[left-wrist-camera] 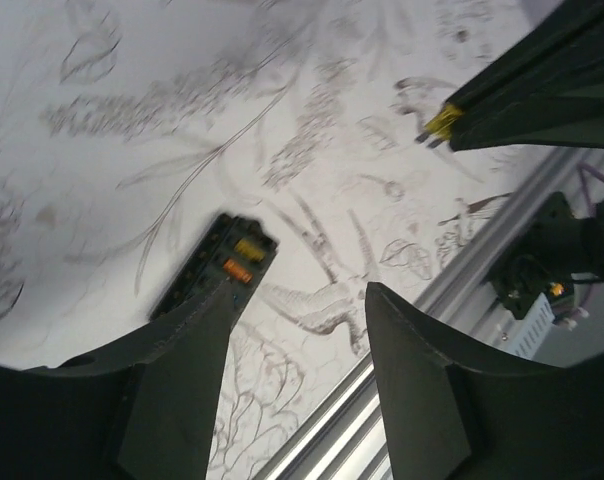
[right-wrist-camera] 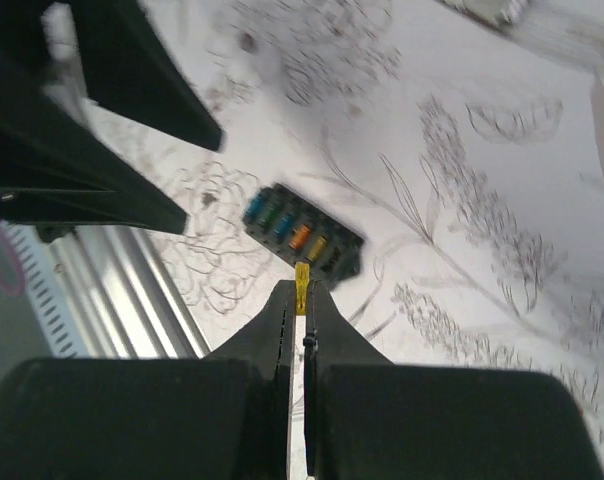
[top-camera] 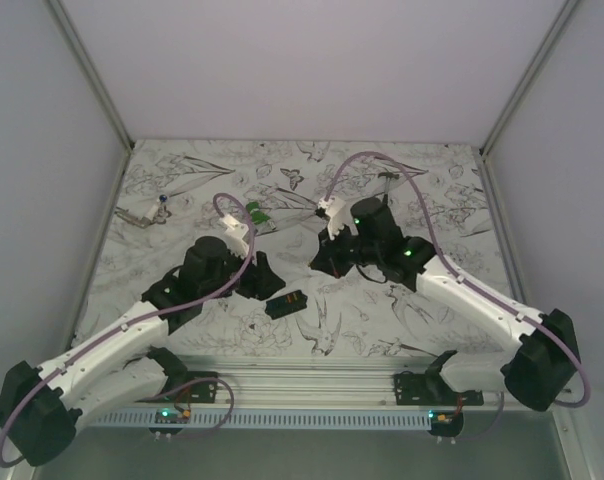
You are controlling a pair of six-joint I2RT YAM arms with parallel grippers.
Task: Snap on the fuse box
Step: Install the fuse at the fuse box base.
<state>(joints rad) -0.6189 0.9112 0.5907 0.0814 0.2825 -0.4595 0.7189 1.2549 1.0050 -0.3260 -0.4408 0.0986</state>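
Note:
The fuse box [top-camera: 289, 303] is a small black oblong lying flat on the patterned table, between the two grippers and near the front rail. In the right wrist view the fuse box [right-wrist-camera: 302, 232] shows a row of blue, green, orange and yellow fuses. My right gripper [right-wrist-camera: 302, 292] hangs above it, shut on a small yellow fuse [right-wrist-camera: 302, 281] that sticks out of the fingertips. In the left wrist view the fuse box [left-wrist-camera: 217, 270] is partly hidden behind my left finger. My left gripper [left-wrist-camera: 302, 295] is open with nothing between its fingers, just left of the box.
An aluminium rail [top-camera: 312, 377] runs along the near table edge. A small green plastic piece [top-camera: 254, 213] lies behind the left wrist. A small tool [top-camera: 147, 213] sits at the far left. The right gripper's fingers with the yellow fuse [left-wrist-camera: 442, 122] cross the left wrist view's upper right.

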